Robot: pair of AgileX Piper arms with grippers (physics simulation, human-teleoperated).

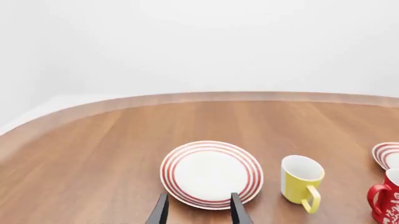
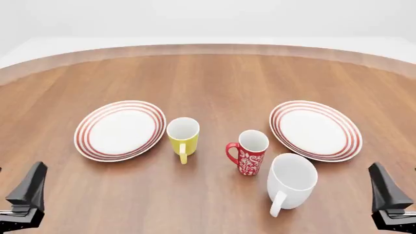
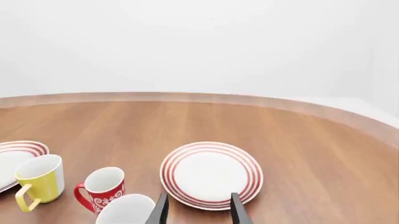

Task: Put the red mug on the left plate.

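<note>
The red mug [image 2: 250,154] with white floral pattern stands upright near the table's middle, handle toward the left; it also shows in the right wrist view [image 3: 103,189] and at the edge of the left wrist view [image 1: 388,198]. The left plate [image 2: 120,129], white with red rings, lies bare at the left and shows in the lower middle of the left wrist view [image 1: 212,173]. My left gripper [image 1: 198,212] is open, hovering at the near left corner [image 2: 26,195], well short of the plate. My right gripper [image 3: 198,212] is open at the near right corner [image 2: 388,197], with nothing between its fingers.
A yellow mug [image 2: 183,138] stands between the left plate and the red mug. A bigger white mug [image 2: 291,181] sits just right of and nearer than the red mug. A second ringed plate [image 2: 315,129] lies at the right. The table's curved far edge [image 2: 208,48] runs behind.
</note>
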